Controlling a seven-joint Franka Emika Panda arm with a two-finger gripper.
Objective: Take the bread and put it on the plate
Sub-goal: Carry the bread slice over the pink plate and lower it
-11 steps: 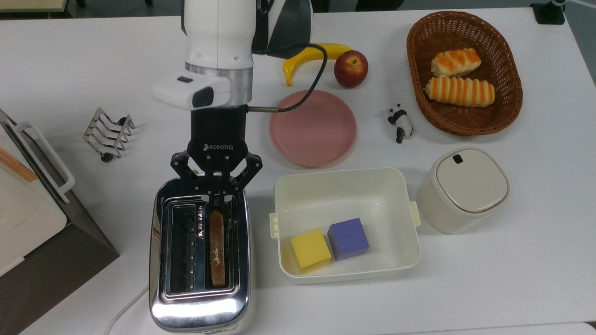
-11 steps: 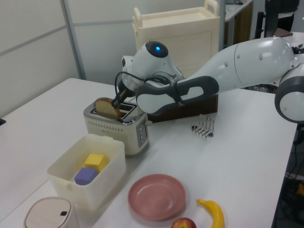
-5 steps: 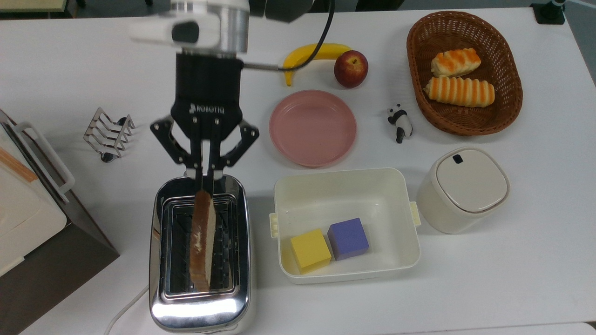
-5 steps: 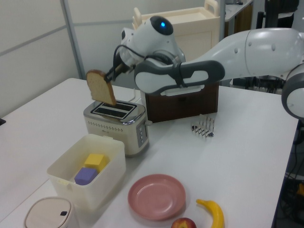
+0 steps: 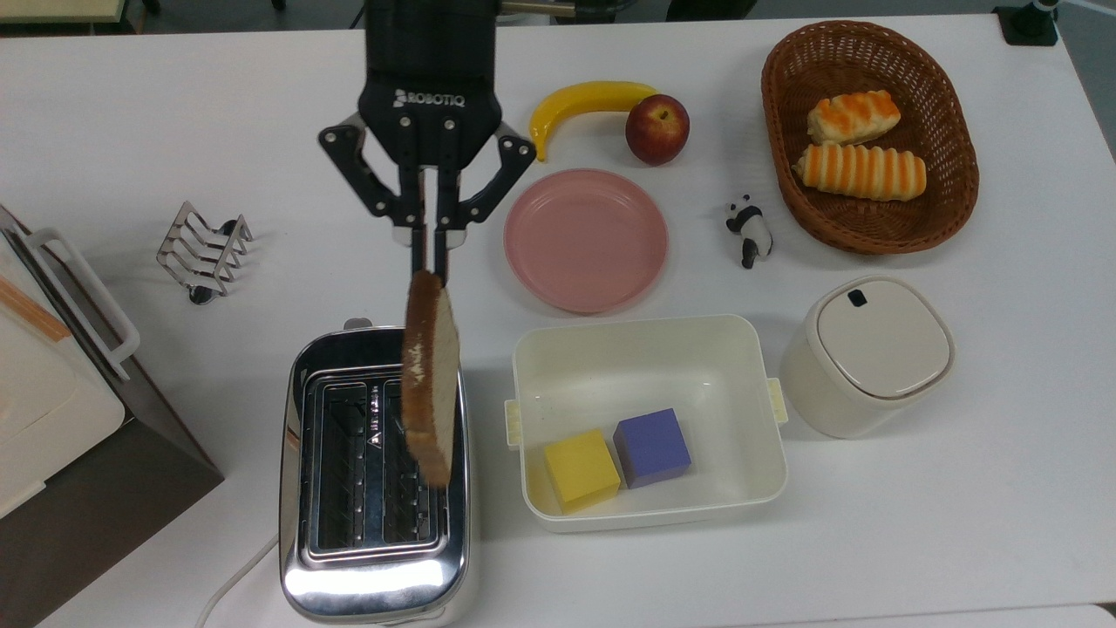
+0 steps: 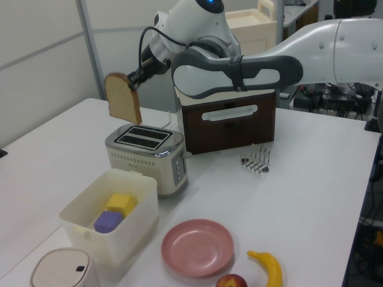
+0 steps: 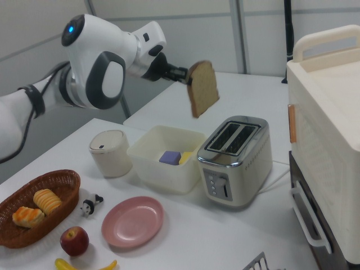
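Bread [image 5: 429, 375] hangs edge-on above your toaster [image 5: 375, 488], pinched by its top crust in the gripper [image 5: 428, 253], so it lifted out clean; your plate [image 5: 586, 240] sits bare nearby.

The gripper [image 5: 429, 253] holds the bread [image 5: 430, 384] in the air above the toaster [image 5: 375, 488], clear of its slots in the left view. In the top view, bare tabletop [image 5: 261, 113] lies between the fingers [image 5: 418, 235] and the plate [image 5: 586, 240] at the frame's centre, with nothing standing in that gap. The plate's surface is bare. Around it stand obstacles: the banana [image 5: 584, 100] and apple [image 5: 656, 128] just above it, the panda figure [image 5: 748, 228] to its right, and the cream tub [image 5: 649, 349] just below, holding a yellow block [image 5: 581, 468] and a purple block [image 5: 652, 447]. The toast rack [image 5: 202, 251] stands well apart at the left.
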